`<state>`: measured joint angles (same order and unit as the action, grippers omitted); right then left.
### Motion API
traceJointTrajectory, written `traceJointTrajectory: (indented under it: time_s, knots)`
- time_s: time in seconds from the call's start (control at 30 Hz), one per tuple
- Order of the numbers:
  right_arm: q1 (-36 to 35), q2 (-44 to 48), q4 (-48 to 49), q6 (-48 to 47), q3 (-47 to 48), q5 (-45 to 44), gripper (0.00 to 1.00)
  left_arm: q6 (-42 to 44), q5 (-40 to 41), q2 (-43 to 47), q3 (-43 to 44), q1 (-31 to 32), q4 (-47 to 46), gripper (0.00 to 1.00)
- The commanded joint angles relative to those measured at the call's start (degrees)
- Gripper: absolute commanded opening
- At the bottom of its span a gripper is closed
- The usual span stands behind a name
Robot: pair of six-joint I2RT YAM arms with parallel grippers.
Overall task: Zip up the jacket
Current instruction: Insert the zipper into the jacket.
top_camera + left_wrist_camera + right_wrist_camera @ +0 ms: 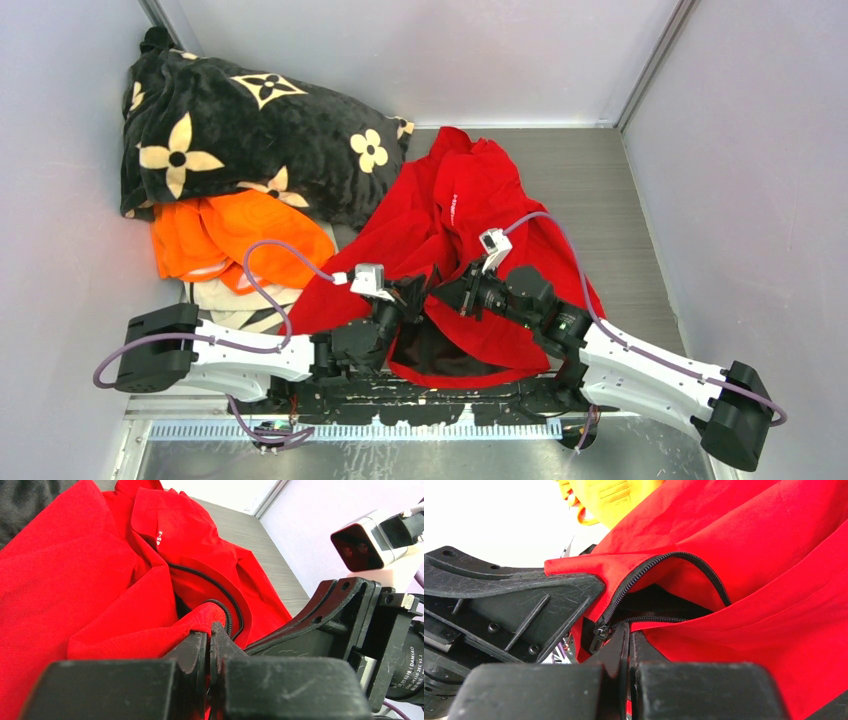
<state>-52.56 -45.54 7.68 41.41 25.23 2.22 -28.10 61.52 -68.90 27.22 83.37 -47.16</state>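
My left gripper [210,630] is pinched tight on one red front edge by the zip teeth [228,617]. My right gripper [628,637] is clamped on the other edge, just beside the slider [599,634] (the tracks part right above it). The jacket [455,200] sprawls across the table [620,200], with the blanket [240,120] and orange garment [230,235] to its left.

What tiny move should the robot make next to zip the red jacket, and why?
I'd guess: draw the right fingers slightly away from the left fingers, along the zip teeth. Both pairs are shut on the jacket near the slider, and the teeth beyond it gape apart.
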Motion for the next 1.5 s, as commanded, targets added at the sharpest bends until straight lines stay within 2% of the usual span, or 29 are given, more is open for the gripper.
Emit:
traceJointTrajectory:
  time_s: [0.0, 0.3, 0.67, 0.93, 1.2, 1.47]
  knots:
    - [0.1, 0.3, 2.3, -1.6, 3.2, -2.0, 0.01, 0.1, 2.2, 2.4, 1.9, 0.5, 1.0, 0.0]
    - [1.3, 0.3, 2.2, -2.2, 3.3, -2.0, 0.01, -1.5, 1.9, 3.2, 2.1, 0.5, 5.2, 0.0]
    - [3.5, 0.6, 1.9, -3.8, 3.5, -4.0, 0.01, -2.5, -0.9, 6.6, 3.6, 0.5, 16.1, 0.0]
    - [2.6, 0.5, 2.0, -5.5, 4.0, 0.7, 0.01, -2.3, -5.2, 5.4, 8.1, 0.4, 28.0, 0.0]
    - [0.5, -0.1, -0.7, -9.8, 5.2, -1.2, 0.01, -1.4, -4.9, 4.4, 13.8, 0.2, 41.9, 0.0]
    - [1.3, 0.0, -1.8, -7.9, 5.4, -2.0, 0.01, -1.7, -4.0, 4.0, 16.5, 0.2, 53.6, 0.0]
